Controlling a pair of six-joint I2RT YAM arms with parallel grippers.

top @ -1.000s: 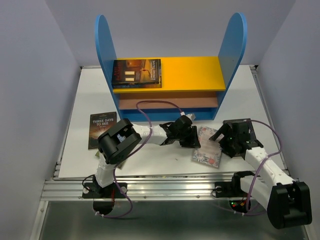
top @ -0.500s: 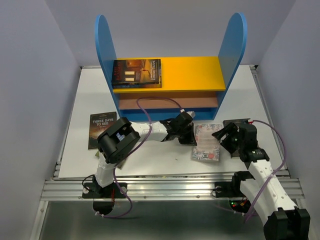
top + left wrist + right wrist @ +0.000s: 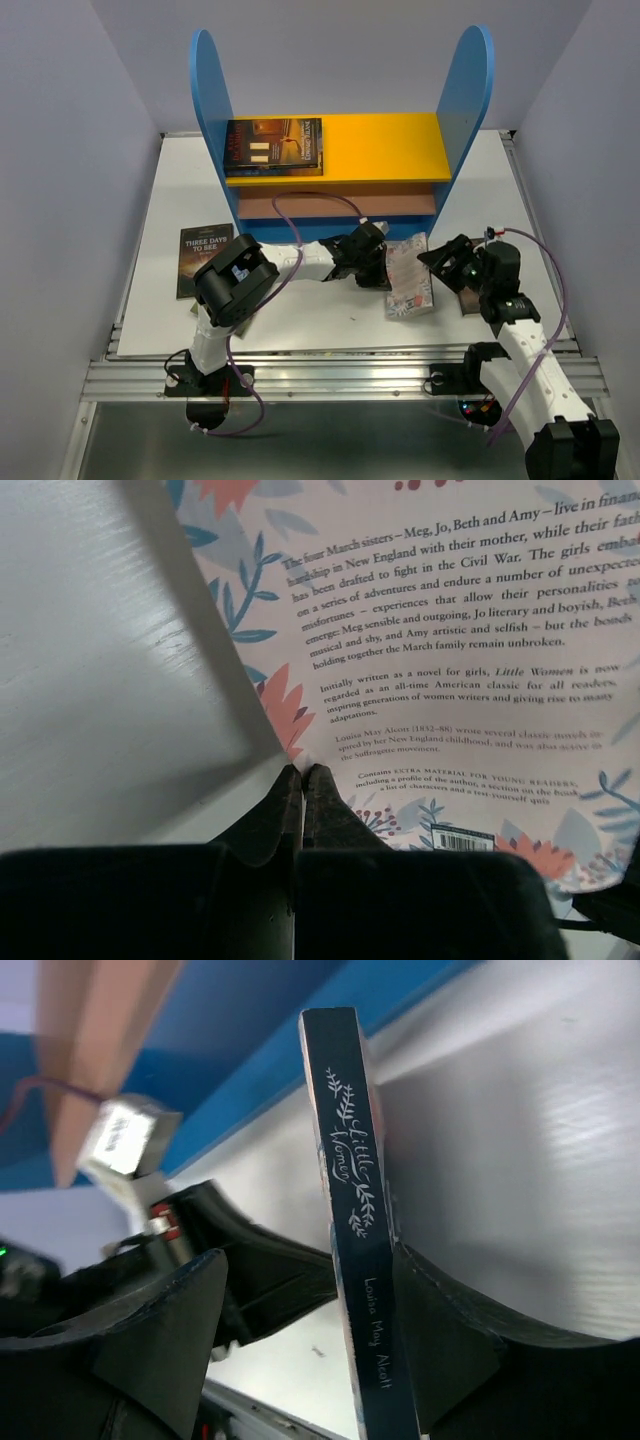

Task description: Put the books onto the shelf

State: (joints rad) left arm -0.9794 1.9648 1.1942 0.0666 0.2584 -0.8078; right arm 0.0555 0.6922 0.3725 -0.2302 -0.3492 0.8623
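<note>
The floral Little Women book (image 3: pixel 410 280) is tipped up on edge on the table in front of the shelf (image 3: pixel 340 150). Its back cover (image 3: pixel 450 660) fills the left wrist view. My left gripper (image 3: pixel 383 266) is shut, its tips (image 3: pixel 303 773) against the book's lower corner. My right gripper (image 3: pixel 447 266) is open around the dark blue spine (image 3: pixel 352 1210). The right finger (image 3: pixel 440 1330) touches the book and the left finger (image 3: pixel 165 1340) stands apart. A dark book (image 3: pixel 273 147) lies on the yellow top board. Another dark book (image 3: pixel 205 258) lies flat at the table's left.
The shelf's tall blue side panels (image 3: pixel 212 110) stand at the back, with a light brown lower board (image 3: pixel 340 206) under the yellow one. The left arm's purple cable (image 3: pixel 320 198) loops in front of the lower board. Grey walls close in both sides.
The Little Women book has risen from lying flat to standing on edge. My left gripper has shut beside it. My right gripper has moved in around the spine and narrowed.
</note>
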